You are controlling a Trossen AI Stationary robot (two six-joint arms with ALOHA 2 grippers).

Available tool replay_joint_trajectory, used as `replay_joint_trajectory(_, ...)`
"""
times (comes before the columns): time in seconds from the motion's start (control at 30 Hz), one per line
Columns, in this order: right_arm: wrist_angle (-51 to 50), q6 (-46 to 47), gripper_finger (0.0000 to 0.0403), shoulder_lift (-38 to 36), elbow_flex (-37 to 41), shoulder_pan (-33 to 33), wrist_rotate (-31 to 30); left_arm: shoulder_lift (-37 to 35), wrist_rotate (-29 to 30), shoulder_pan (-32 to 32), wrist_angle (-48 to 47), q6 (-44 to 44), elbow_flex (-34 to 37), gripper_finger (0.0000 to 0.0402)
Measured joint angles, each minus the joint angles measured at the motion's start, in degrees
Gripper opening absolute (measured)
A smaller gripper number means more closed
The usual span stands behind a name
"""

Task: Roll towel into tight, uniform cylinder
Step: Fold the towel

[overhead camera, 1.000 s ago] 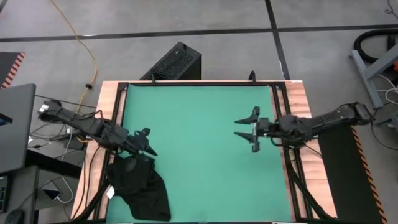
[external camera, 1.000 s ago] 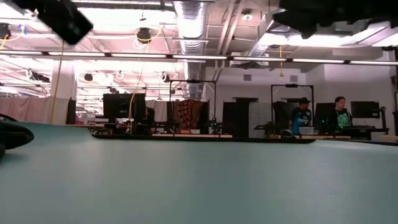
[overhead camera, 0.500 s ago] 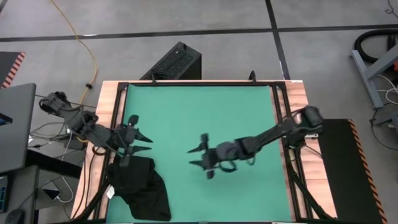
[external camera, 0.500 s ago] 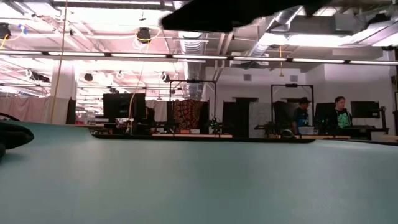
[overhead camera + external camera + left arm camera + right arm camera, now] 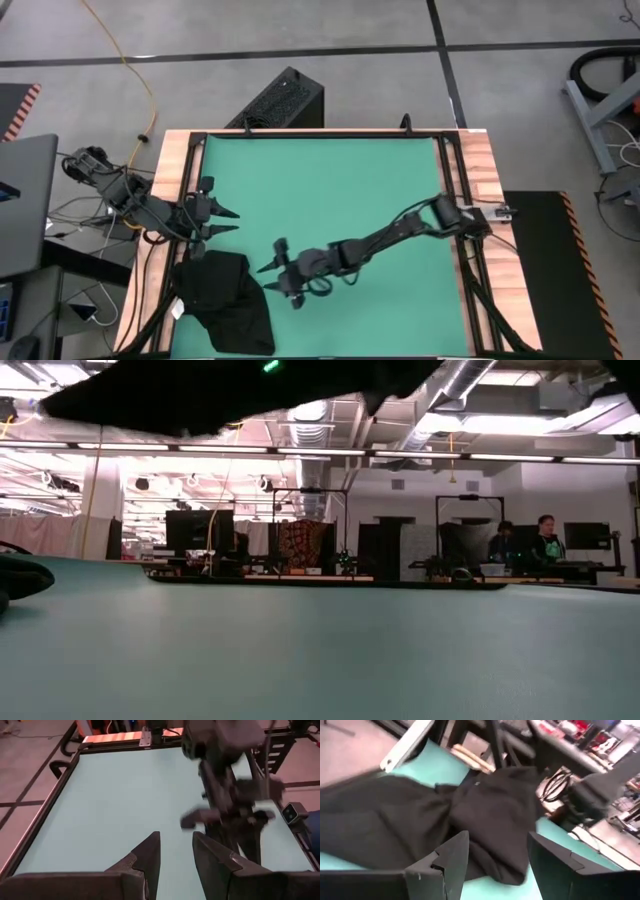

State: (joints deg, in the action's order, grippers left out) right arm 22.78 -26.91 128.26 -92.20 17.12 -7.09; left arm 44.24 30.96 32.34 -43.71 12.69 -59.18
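Although both arms are out over the counter (image 5: 480,160), no rolling has begun, by my read. Green mat (image 5: 330,200) covers most of the counter and lies bare except at its near-left corner. Black ribbed box (image 5: 280,100) stands on the floor beyond the counter's far edge, no part in the job.

Towel (image 5: 228,310): crumpled black heap at the near-left corner of the mat, partly over the mat's edge onto the frame; not spread flat, no rolled portion showing. Small white tag (image 5: 177,311) at its left edge. Right wrist view shows it in loose, uneven folds (image 5: 485,815).

Right gripper (image 5: 272,279): arm stretched across the mat, jaws spread wide and empty, just beside the towel's right edge, not yet on the cloth as far as I can tell.

Left gripper (image 5: 228,220): near the mat's left edge, just beyond the towel's far side, jaws parted a little, holding nothing.

Left to do, judging from this: take hold, spread and square the cloth, then roll. Effectively all of the task remains.
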Motion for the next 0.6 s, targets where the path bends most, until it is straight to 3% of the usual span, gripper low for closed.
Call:
replay_joint_trajectory(0.3,-4.66,-0.14,0.0221,9.22,-15.35,-2.38,16.85,0.01,2.12,-0.02,-0.75,-1.37,0.00,0.0105)
replay_joint_trajectory(0.6,-4.06,-0.16,0.0221,16.42,-25.50,-4.35,25.20,-0.01,4.28,-0.02,-0.41,-1.03,0.00,0.0105)
